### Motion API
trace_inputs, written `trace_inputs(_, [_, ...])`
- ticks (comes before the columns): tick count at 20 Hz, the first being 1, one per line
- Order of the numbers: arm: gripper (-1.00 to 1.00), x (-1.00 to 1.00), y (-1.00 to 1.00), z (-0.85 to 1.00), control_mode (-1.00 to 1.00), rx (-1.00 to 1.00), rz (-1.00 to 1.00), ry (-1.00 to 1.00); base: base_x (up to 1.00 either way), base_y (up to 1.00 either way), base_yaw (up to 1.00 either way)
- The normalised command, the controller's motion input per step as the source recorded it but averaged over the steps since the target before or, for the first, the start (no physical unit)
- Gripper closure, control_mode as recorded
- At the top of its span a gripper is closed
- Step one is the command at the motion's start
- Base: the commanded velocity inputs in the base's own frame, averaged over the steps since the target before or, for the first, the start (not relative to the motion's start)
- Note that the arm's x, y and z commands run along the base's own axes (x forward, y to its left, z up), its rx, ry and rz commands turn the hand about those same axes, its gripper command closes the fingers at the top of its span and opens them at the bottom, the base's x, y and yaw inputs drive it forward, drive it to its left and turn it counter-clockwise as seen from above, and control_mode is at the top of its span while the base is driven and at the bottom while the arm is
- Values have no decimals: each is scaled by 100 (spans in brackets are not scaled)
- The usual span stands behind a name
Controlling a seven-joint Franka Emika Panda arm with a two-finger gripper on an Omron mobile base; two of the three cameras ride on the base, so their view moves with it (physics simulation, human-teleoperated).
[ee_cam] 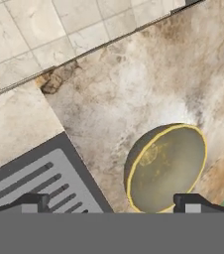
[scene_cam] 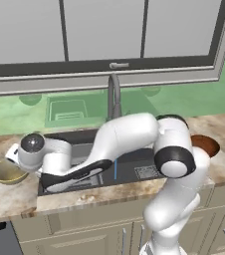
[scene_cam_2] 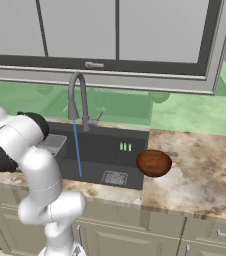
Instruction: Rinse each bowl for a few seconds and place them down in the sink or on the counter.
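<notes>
In the hand view the claw point(ee_cam: 111, 202) is standing spread wide with nothing between its two dark tips, which are rising at the bottom edge of the frame. Just above the right tip, in the lower right of that view, the shiny olive-gold round bowl point(ee_cam: 166, 167) is sitting upright on the beige-and-brown mottled stone counter point(ee_cam: 134, 84), untouched. The light grey slotted tray point(ee_cam: 29, 181) is lying at the lower left.

In the left base view the same bowl point(scene_cam: 8, 172) is resting at the far left of the frame, with the white arm reaching low across toward it. Further back, the wide dark rectangular sink point(scene_cam: 134, 167) is occupying the middle of the frame.

In the right base view a thin blue stream is running from the curved grey tap point(scene_cam_2: 77, 100) into the sink point(scene_cam_2: 107, 150), so the water is already on. The dark reddish-brown round bowl point(scene_cam_2: 154, 163) is sitting right of centre, at the sink's right edge on the counter.

Judging from this, the olive-gold bowl is about to be grasped and has yet to be rinsed; whether the brown one has been rinsed cannot be told.
</notes>
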Motion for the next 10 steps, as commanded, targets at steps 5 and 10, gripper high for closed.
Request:
trace_inputs(5, [-100, -41, -46, 7, -100, 3, 5, 0, 0, 0, 0])
trace_inputs(10, [-100, -44, -44, 10, -100, 1, 4, 0, 0, 0, 0])
